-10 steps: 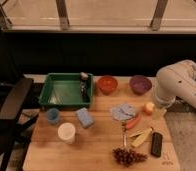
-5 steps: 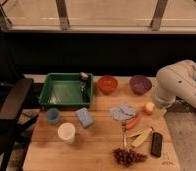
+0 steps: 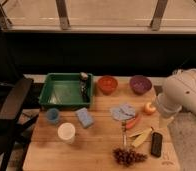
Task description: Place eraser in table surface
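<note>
The black eraser (image 3: 156, 144) lies flat on the light-brown wooden table surface (image 3: 93, 145), near the front right corner. It is just right of a yellow banana-like piece (image 3: 140, 137). The white arm (image 3: 183, 94) reaches in from the right edge. My gripper (image 3: 165, 118) hangs at the arm's lower end, over the table's right edge, above and slightly right of the eraser and apart from it.
A green tray (image 3: 66, 90) stands at the back left, with a red bowl (image 3: 107, 83) and a purple bowl (image 3: 140, 83) to its right. On the table are a blue cup (image 3: 53, 116), white cup (image 3: 66, 132), light-blue sponge (image 3: 84, 117), grey cloth (image 3: 122, 111), orange fruit (image 3: 150, 107), carrot (image 3: 132, 122) and grapes (image 3: 127, 156). A dark chair (image 3: 11, 107) is at the left.
</note>
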Available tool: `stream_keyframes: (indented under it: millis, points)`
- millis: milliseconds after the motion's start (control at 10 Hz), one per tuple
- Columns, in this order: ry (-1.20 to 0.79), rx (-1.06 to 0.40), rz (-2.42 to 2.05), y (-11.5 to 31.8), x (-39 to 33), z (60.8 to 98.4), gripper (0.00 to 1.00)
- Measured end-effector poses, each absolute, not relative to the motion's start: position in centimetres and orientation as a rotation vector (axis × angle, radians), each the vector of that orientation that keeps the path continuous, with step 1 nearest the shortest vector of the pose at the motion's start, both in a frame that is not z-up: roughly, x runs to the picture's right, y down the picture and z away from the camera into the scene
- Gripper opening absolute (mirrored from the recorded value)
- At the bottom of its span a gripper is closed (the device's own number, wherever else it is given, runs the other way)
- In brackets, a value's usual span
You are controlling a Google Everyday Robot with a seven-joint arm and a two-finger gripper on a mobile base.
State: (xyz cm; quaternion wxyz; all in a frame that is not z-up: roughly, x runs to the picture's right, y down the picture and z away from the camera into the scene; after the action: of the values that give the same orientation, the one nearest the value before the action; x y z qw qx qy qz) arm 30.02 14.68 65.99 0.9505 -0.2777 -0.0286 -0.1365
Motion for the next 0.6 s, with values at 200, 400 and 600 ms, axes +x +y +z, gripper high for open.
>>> stream_keyframes:
  millis: [200,400,600]
  points:
    - [-0.086,-0.591,-0.385,17.2,32.6,66.2,0.65]
    - [-0.081,-0.64,-0.424,18.2,34.5,67.3,0.65]
    - [-0.106,-0.693,-0.452,19.0,35.4,69.2,0.65]
